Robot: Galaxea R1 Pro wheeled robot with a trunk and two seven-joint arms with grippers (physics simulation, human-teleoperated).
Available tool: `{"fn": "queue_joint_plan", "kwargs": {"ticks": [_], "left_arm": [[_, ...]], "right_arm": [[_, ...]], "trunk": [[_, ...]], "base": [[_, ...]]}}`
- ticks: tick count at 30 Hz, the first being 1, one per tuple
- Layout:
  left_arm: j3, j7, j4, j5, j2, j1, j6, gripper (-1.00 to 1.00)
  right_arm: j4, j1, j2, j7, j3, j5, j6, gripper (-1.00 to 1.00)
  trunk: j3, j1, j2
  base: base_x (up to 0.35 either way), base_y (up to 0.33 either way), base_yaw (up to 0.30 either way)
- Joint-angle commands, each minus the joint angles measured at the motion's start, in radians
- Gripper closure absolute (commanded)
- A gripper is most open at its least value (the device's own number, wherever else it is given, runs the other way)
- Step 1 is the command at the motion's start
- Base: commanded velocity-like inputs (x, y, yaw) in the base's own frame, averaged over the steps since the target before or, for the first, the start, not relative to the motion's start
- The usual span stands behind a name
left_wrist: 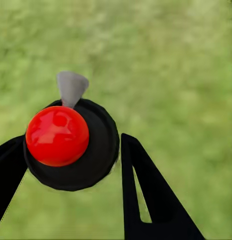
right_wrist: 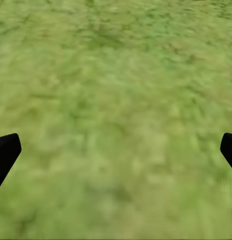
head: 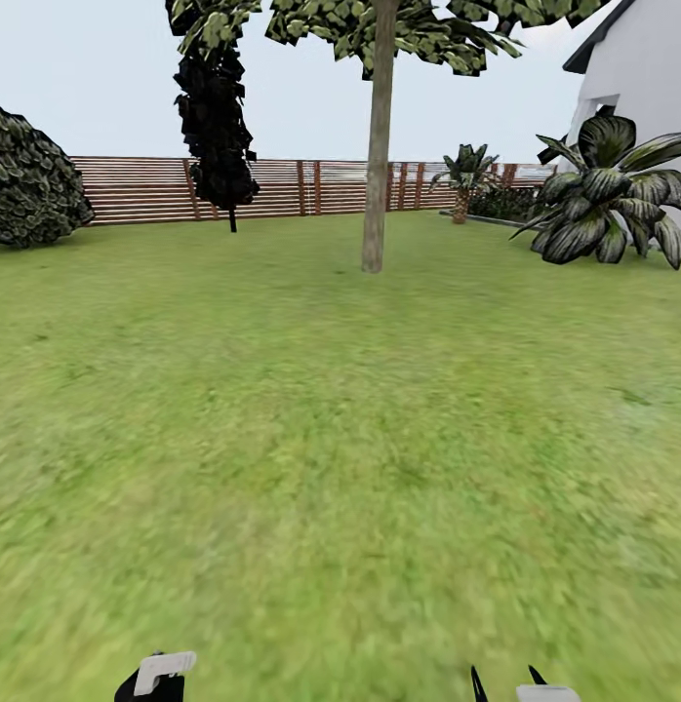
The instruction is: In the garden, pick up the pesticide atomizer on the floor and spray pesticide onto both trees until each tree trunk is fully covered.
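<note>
Left wrist view puts the pesticide atomizer (left_wrist: 71, 145) right between my left claw (left_wrist: 68, 165) fingers: a black round body with a glossy red ball on top and a small grey nozzle sticking out past it. One dark finger (left_wrist: 145, 190) presses against the body's side and the other comes in from the opposite edge, so I judge my left claw closed on the atomizer and lifted clear of the lawn (left_wrist: 170, 60), which is blurred green beneath it. So the pick-up looks done.

My right claw (right_wrist: 116, 155) holds nothing; its two black tips sit wide apart at the edges of the right wrist view with only grass between them. In the head view both claws peek in at the near edge, the left claw (head: 155, 678) with a white piece, the right claw (head: 511, 687) with two dark points.

Further out, open grass runs to one tree trunk (head: 376, 146), grey-brown and slightly leaning, well apart from me and a little right of straight ahead. I see no white mist on it, so I judge spraying has not begun. Behind stand a narrow black-leaved tree (head: 216, 107), a round bush (head: 33, 180), the slatted fence (head: 145, 190), a broad-leaved plant (head: 609, 190) and a white house wall (head: 643, 68). Both trunks remain to be covered.
</note>
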Motion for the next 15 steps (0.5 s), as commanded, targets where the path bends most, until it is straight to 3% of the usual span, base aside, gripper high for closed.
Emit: {"fn": "queue_joint_plan", "kwargs": {"ticks": [1, 15], "left_arm": [[0.0, 0.0, 0.0, 0.0, 0.0, 0.0, 0.0, 1.0], [0.0, 0.0, 0.0, 0.0, 0.0, 0.0, 0.0, 1.0]], "right_arm": [[0.0, 0.0, 0.0, 0.0, 0.0, 0.0, 0.0, -1.0], [0.0, 0.0, 0.0, 0.0, 0.0, 0.0, 0.0, -1.0]], "trunk": [[0.0, 0.0, 0.0], [0.0, 0.0, 0.0]], "base": [[0.343, 0.0, 0.0], [0.343, 0.0, 0.0]]}}
